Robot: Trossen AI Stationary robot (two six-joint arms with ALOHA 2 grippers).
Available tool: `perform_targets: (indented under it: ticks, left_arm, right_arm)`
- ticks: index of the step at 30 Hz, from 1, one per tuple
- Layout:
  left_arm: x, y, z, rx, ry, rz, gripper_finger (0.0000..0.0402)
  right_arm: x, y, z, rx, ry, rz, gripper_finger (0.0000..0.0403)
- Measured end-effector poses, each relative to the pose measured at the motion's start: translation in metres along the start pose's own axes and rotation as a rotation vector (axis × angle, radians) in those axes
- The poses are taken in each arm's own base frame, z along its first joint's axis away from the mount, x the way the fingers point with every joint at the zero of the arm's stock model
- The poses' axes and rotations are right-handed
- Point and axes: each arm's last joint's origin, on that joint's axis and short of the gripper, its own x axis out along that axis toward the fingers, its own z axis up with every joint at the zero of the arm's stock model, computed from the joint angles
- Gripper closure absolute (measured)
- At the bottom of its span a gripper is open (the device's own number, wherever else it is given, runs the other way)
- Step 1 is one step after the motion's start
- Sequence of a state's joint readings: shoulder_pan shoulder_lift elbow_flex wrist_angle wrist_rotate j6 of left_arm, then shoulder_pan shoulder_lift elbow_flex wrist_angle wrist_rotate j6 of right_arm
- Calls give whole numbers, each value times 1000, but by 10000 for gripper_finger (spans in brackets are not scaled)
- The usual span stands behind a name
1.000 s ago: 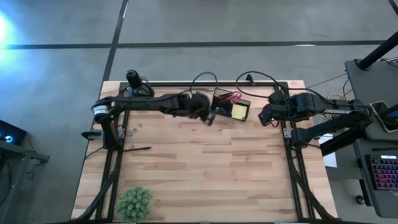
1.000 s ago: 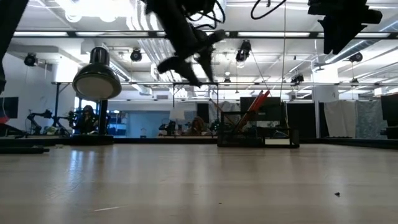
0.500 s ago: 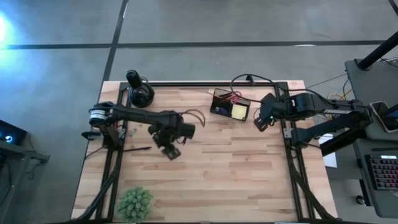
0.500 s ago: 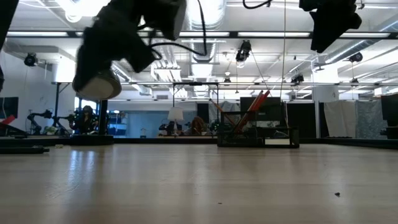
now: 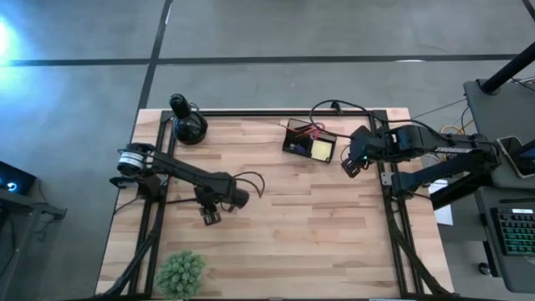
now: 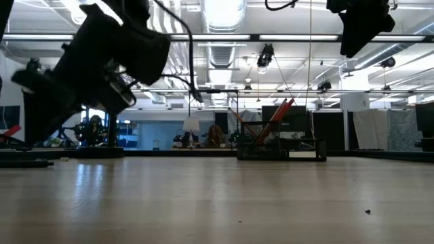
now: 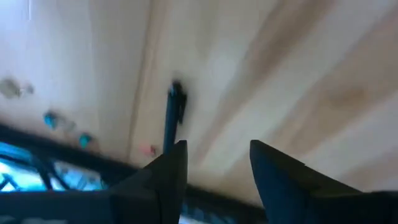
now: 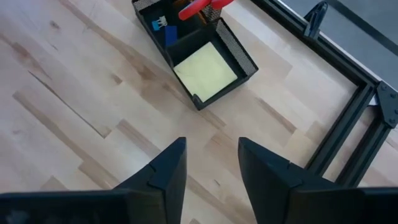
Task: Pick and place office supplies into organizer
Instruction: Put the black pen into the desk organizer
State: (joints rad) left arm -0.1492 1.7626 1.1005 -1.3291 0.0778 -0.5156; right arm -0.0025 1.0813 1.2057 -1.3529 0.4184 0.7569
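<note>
The black organizer (image 5: 309, 142) stands near the table's far edge. It holds the yellow sticky-note pad (image 8: 205, 71), the red-handled scissors (image 8: 202, 7) and a small blue piece (image 8: 168, 31). The scissors' handles stick up out of it (image 6: 285, 108). A black pen (image 7: 173, 118) lies flat on the wood by the table's left side. My left gripper (image 5: 209, 216) hangs open just above the table, a little short of the pen (image 7: 214, 165). My right gripper (image 5: 351, 163) waits open, to the right of the organizer (image 8: 211, 168).
A round black object with an upright knob (image 5: 188, 125) sits at the far-left corner. A small green plant (image 5: 180, 272) stands at the near-left edge. Black frame rails run along the left and right sides (image 5: 389, 209). Tiny teal bits (image 7: 62, 121) lie near the left rail.
My left gripper has swung from beside the organizer toward the table's near-left and dropped low, ending close to the black pen. The organizer and its contents have stayed where they were.
</note>
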Motion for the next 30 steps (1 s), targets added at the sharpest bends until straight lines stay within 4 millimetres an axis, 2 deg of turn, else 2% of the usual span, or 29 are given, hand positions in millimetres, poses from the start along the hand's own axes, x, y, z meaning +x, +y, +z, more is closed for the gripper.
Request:
perform_targets:
  ticks: [3,8,19,26,30]
  left_arm:
    - [17,2,4,-3,-29,-5,242]
    - [36,10,-5,-6,16,41,242]
    - [56,37,-29,-2,-58,-36,242]
    - [70,49,-30,-18,-72,-130,244]
    - [73,50,-29,34,-82,-111,271]
  right_arm:
    - [0,0,0,0,6,6,264]
    - [0,1,-1,7,32,34,267]
    - [2,2,-2,51,44,35,264]
    - [4,2,-3,62,48,30,269]
    - [5,2,-4,67,49,29,273]
